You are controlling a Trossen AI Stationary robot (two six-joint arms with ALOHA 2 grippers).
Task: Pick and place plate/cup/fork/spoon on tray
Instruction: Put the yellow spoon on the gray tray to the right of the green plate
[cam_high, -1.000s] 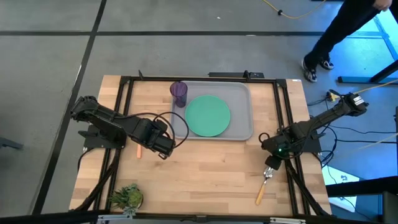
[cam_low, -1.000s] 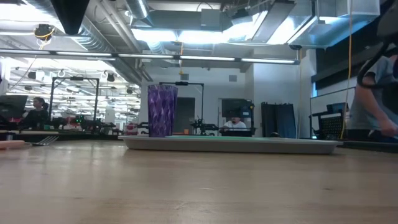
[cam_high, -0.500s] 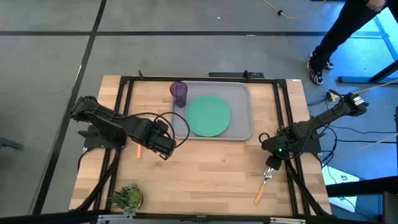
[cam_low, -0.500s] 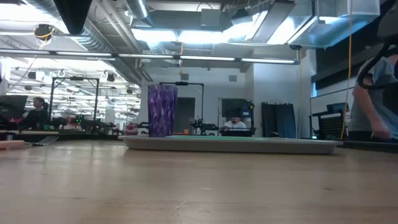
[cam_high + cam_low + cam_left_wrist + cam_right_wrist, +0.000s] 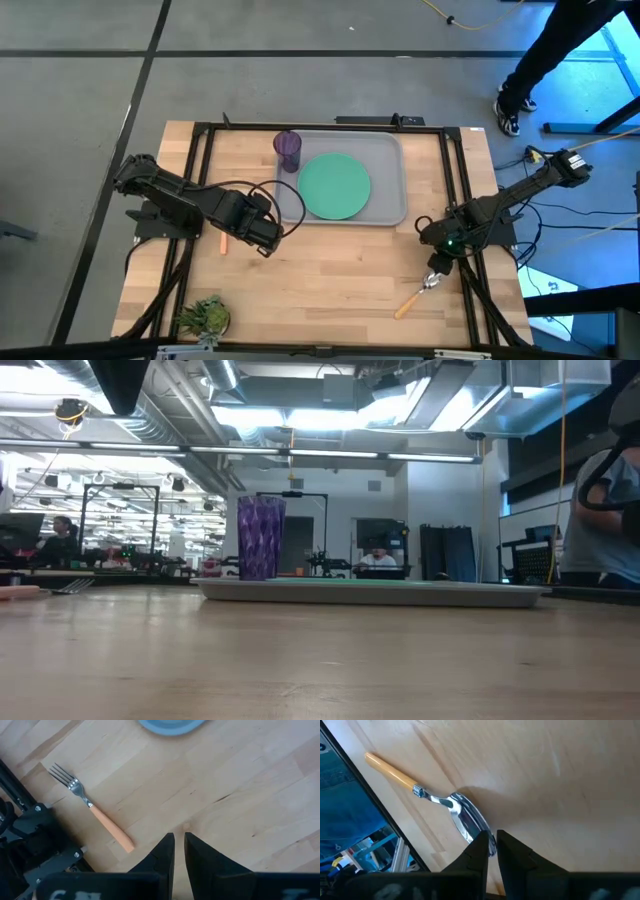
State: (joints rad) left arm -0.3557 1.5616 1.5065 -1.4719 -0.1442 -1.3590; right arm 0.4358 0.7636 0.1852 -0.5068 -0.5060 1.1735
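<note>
The grey tray (image 5: pixel 385 205) holds the mint-green plate (image 5: pixel 335 185) and the upright purple cup (image 5: pixel 288 150); the cup also shows in the low view (image 5: pixel 260 538). The fork (image 5: pixel 92 810) lies flat on the wood left of the tray, beside my left gripper (image 5: pixel 179 840), which is shut and empty above the table. The spoon (image 5: pixel 415 298) lies near the right front, its handle toward the near left. My right gripper (image 5: pixel 491 840) is slightly open at the tip of the spoon's bowl. My right gripper has its fingertips (image 5: pixel 481 842) on the far tip of the spoon's bowl (image 5: pixel 470 822), coming from above. The tips hide the rim's end, so whether it is pinched between them or only pressed cannot be told. The spoon lies on the table.
A small green plant (image 5: pixel 205 316) stands at the near left corner. Black frame rails (image 5: pixel 465 200) run along both sides of the table. A person (image 5: pixel 560 50) walks on the floor beyond the far right corner. Bare wood lies in front of the tray.
The spoon has swung about on the table: its bowl has stayed under my right gripper while its handle has turned toward the table's left edge. The person behind the table has shifted a little.
</note>
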